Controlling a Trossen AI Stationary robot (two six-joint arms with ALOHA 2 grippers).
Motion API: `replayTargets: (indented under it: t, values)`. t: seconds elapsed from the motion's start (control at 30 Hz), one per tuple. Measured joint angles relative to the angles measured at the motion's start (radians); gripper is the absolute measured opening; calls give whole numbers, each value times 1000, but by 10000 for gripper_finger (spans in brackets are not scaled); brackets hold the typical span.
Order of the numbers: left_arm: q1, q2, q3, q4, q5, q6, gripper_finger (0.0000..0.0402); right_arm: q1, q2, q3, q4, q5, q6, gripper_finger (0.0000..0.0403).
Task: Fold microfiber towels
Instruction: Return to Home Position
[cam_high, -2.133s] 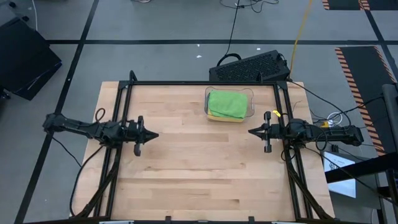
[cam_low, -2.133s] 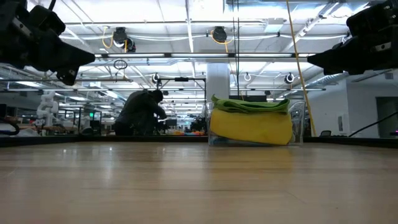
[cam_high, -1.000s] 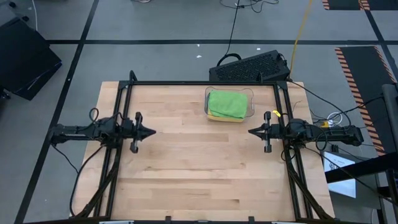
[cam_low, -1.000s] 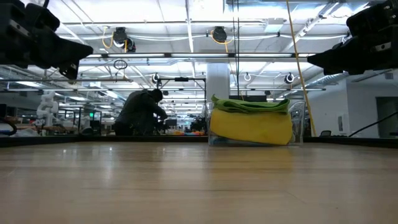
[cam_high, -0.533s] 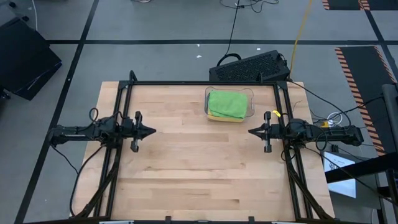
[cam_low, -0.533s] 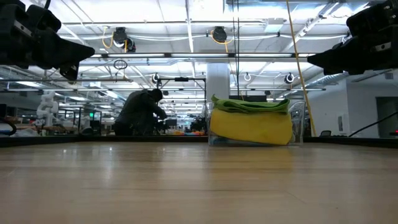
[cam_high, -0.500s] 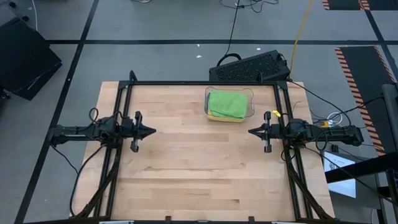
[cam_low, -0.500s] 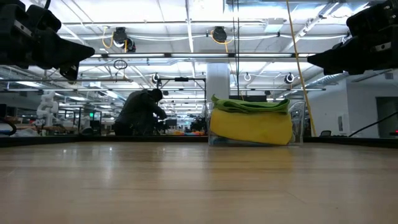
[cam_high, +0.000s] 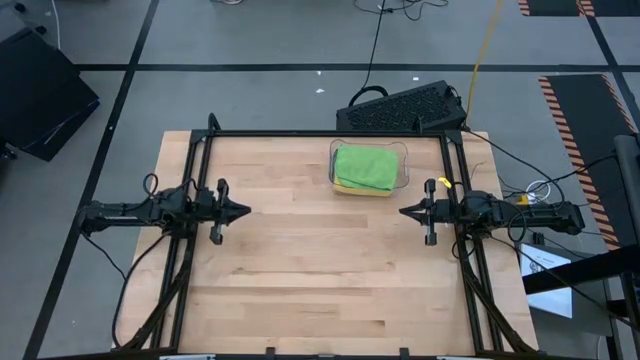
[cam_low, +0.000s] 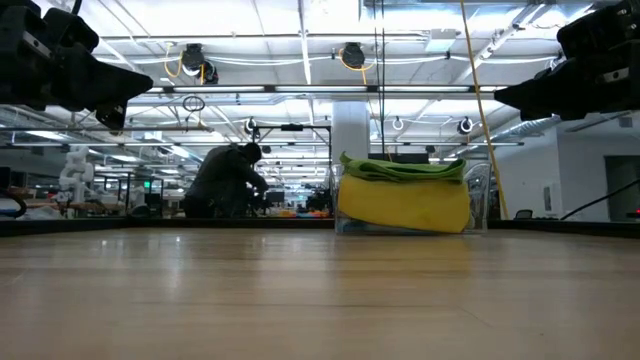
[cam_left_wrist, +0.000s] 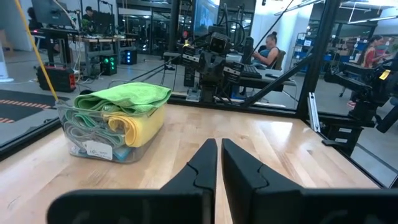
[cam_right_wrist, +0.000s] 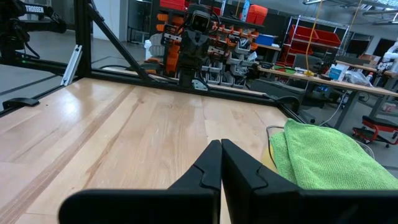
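Observation:
The microfiber towels lie folded in a stack inside a clear plastic bin at the table's far edge, right of the middle. A bright green towel is on top, with a yellow one under it. In the left wrist view the bin wall shows more folded cloth lower down. My left gripper hangs level over the table's left side, shut and with nothing between its fingers. My right gripper hangs level over the right side, likewise shut on nothing. Both point at the table's middle, clear of the bin.
Bare wooden tabletop stretches between the two grippers and toward the near edge. Black frame rails run along the left, right and far sides. A black case with a handle stands beyond the far edge. A person is bent over in the room behind.

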Motion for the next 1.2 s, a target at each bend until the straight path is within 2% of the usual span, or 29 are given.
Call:
replayTargets:
  t: [0.4, 0.73, 1.2]
  values:
    - [0, 0, 0, 1, 0, 1, 3, 0, 0, 0, 0, 0, 0, 0]
    - [0, 0, 0, 1, -1, 1, 35, 0, 0, 0, 0, 0, 0, 0]
    - [0, 0, 0, 2, -1, 1, 35, 0, 0, 0, 0, 0, 0, 0]
